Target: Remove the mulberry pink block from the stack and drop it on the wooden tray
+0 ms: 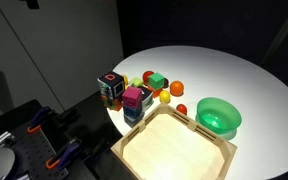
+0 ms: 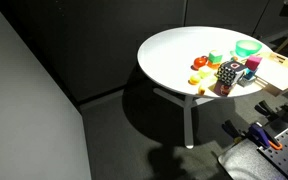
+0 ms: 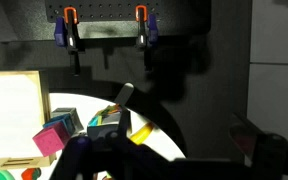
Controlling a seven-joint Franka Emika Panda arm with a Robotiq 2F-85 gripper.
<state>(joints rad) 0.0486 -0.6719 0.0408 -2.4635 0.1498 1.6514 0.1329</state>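
Observation:
The mulberry pink block (image 1: 134,97) sits on top of a blue cube (image 1: 132,112); together they form the stack near the table's edge. The stack stands beside the wooden tray (image 1: 174,145). Another exterior view shows the pink block (image 2: 252,65) and the tray (image 2: 282,68) too. In the wrist view the pink block (image 3: 50,141) lies at the lower left, next to the tray (image 3: 9,112). My gripper (image 3: 169,152) is dark and dim. Its fingers stand wide apart with nothing between them, far back from the stack. The second exterior view shows the gripper.
A black multicoloured cube (image 1: 110,86) stands next to the stack. A green bowl (image 1: 219,116) sits beside the tray. Small green, orange, red and yellow toys (image 1: 162,88) lie behind the stack. The round white table's edge (image 2: 159,85) is close to the blocks. Clamps (image 3: 72,25) grip the edge of a black table.

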